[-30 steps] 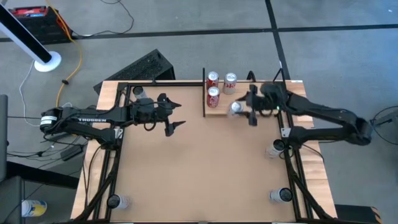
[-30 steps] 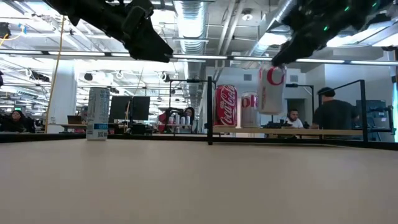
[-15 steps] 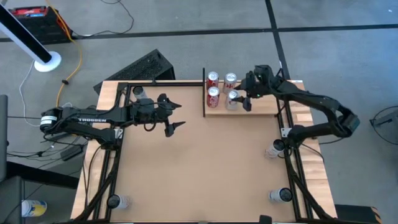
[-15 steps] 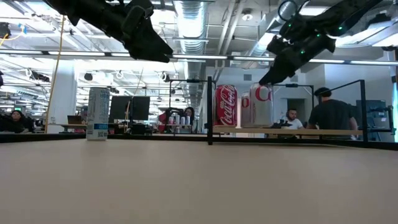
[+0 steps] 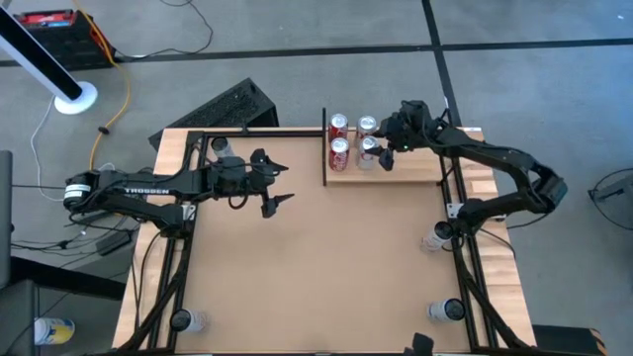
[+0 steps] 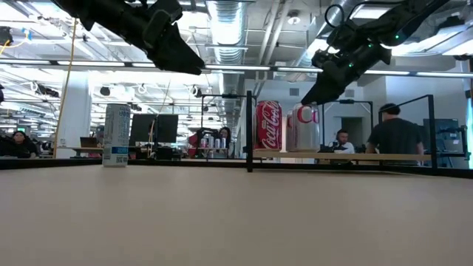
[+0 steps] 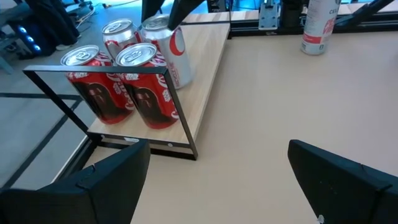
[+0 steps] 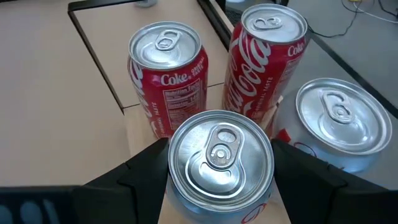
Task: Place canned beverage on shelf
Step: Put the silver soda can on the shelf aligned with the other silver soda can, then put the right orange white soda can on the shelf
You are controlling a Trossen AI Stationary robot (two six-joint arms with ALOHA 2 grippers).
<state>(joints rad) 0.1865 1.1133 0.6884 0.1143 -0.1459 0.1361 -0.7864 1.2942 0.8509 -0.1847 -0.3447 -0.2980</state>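
Observation:
The pale wood shelf (image 5: 406, 170), with a black upright bar (image 5: 324, 148) at its left end, lies at the table's far edge. Two red Coke cans (image 5: 339, 150) and a silver can (image 5: 367, 125) stand on it. My right gripper (image 5: 381, 146) is shut on another silver can (image 8: 221, 152), which stands upright on the shelf (image 6: 369, 156) beside the red cans (image 6: 268, 125). My left gripper (image 5: 278, 184) is open and empty above the table's left half; in its wrist view (image 7: 211, 186) it faces the shelf. My right gripper pinches the silver can's upper side wall (image 8: 177, 186) between its two fingers, one on each side just below the rim. The fingers (image 6: 316, 92) come slanting down from above and the table's right. The can stands upright with its base on the shelf.
Small containers stand at the table's corners (image 5: 220, 146) (image 5: 440, 235) (image 5: 445, 311) (image 5: 186, 319). A pale silver can stands at the left in the low view. People (image 6: 395, 137) are in the room beyond. Bare tabletop (image 5: 326, 267) lies in the middle.
My right gripper has carried the silver can from above the shelf's near edge toward the table's far edge and down. The can was lifted clear and now stands on the shelf next to the red cans.

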